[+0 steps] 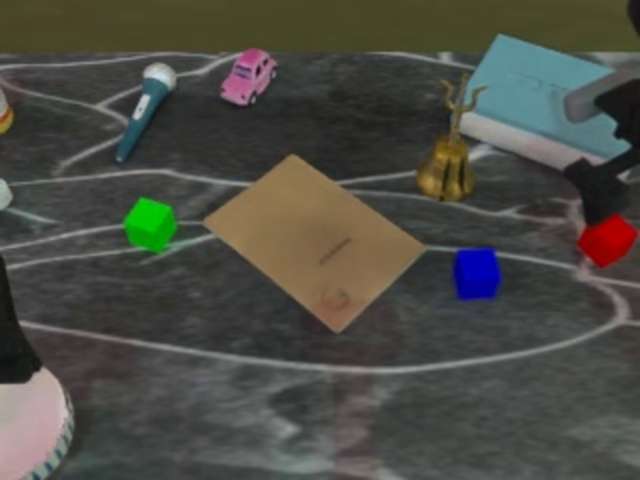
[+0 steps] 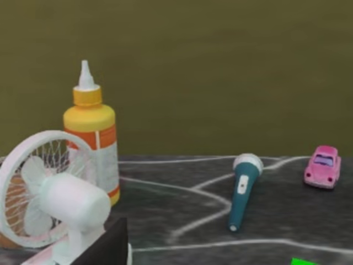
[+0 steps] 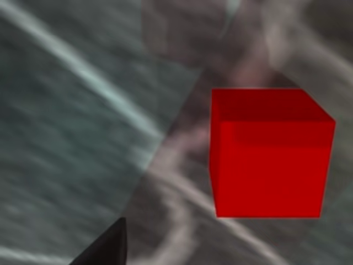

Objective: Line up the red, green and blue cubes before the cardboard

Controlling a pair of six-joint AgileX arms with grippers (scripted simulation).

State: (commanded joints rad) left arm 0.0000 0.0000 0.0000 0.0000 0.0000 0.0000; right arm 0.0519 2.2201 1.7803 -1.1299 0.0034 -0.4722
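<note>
The tan cardboard (image 1: pixel 312 241) lies askew in the middle of the table. To its left sits the green cube (image 1: pixel 150 223), of which only a sliver (image 2: pixel 302 261) shows in the left wrist view. The blue cube (image 1: pixel 476 273) rests just right of the cardboard. At the far right the red cube (image 1: pixel 607 240) (image 3: pixel 267 157) stands on the table. My right gripper (image 1: pixel 600 195) hovers right above it, open, with nothing between its fingers; only one dark fingertip (image 3: pixel 107 248) shows, beside the cube. My left arm (image 1: pixel 12 330) stays parked at the left edge.
A light-blue book (image 1: pixel 540 95) lies at the back right, behind my right arm, with a brass bell (image 1: pixel 447 165) beside it. A pink toy car (image 1: pixel 248 76) and a microphone (image 1: pixel 145 105) lie at the back left. A glue bottle (image 2: pixel 91 138) and a small fan (image 2: pixel 49 193) stand near my left arm.
</note>
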